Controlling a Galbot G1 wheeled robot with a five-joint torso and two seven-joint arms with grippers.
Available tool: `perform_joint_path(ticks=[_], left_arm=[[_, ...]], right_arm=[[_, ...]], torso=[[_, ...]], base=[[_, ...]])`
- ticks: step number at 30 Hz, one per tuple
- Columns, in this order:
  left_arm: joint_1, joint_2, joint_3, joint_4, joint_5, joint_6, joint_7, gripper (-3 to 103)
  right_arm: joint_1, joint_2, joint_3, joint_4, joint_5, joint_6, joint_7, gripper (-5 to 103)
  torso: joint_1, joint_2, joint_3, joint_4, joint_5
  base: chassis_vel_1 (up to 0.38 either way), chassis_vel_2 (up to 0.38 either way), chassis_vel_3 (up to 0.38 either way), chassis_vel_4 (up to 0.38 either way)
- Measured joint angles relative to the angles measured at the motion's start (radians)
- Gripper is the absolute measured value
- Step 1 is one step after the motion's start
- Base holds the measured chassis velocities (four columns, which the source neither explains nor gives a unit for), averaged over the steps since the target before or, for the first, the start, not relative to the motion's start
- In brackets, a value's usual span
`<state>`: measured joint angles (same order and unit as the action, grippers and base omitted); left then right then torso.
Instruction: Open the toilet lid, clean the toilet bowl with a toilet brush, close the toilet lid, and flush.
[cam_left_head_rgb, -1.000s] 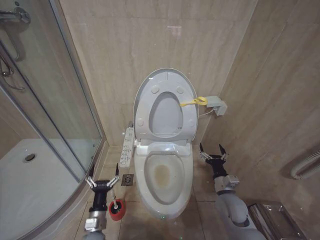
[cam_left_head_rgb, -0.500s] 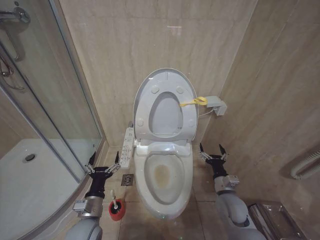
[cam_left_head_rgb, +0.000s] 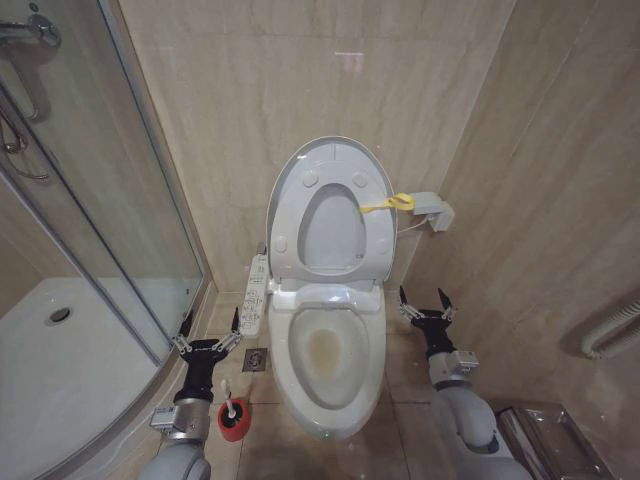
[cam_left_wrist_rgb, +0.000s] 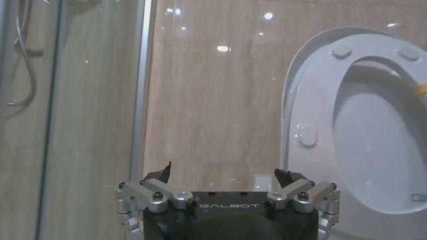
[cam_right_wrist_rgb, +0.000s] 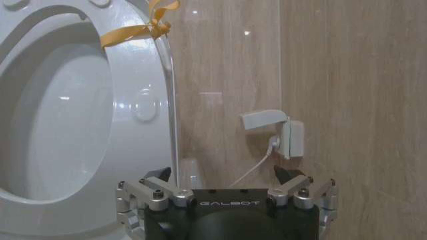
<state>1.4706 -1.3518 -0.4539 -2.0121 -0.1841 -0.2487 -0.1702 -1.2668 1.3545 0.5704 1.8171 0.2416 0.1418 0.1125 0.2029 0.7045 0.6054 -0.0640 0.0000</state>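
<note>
The shower enclosure (cam_left_head_rgb: 70, 300) filled the left of the room, its glass door (cam_left_head_rgb: 120, 200) curving toward the toilet. The toilet bowl (cam_left_head_rgb: 330, 360) sat at the centre against the far tiled wall (cam_left_head_rgb: 250, 100), open, with a brownish stain in its basin. The toilet lid (cam_left_head_rgb: 332, 205) stood upright against that wall together with the seat ring (cam_left_head_rgb: 330, 262), a yellow strap (cam_left_head_rgb: 388, 205) hanging at its right edge. A long button panel (cam_left_head_rgb: 256, 292) ran along the bowl's left side. The left gripper (cam_left_head_rgb: 205, 335) hovered low at the left of the bowl, jaws spread apart and empty, just beyond the toilet brush (cam_left_head_rgb: 232, 412), which stood in its red holder cup (cam_left_head_rgb: 234, 424) on the floor. The right gripper (cam_left_head_rgb: 425, 302) hung at the bowl's right, jaws likewise apart and holding nothing. A small grey wall box (cam_left_head_rgb: 433, 210) sat right of the lid.
</note>
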Motion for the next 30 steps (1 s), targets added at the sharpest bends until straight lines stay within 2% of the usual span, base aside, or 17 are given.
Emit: perform_joint_path(ticks=[11,30], left_arm=[[-0.009,0.012,-0.048,0.03,0.012,-0.034,-0.006,100],[-0.021,0.008,-0.057,0.051,0.036,-0.055,0.025,100]], right_arm=[[0.0,0.0,0.0,0.0,0.0,0.0,0.0,100],[0.0,0.0,0.0,0.0,0.0,0.0,0.0,100]], torso=[[0.0,0.0,0.0,0.0,0.0],[0.0,0.0,0.0,0.0,0.0]], base=[[0.0,0.0,0.0,0.0],[0.0,0.0,0.0,0.0]])
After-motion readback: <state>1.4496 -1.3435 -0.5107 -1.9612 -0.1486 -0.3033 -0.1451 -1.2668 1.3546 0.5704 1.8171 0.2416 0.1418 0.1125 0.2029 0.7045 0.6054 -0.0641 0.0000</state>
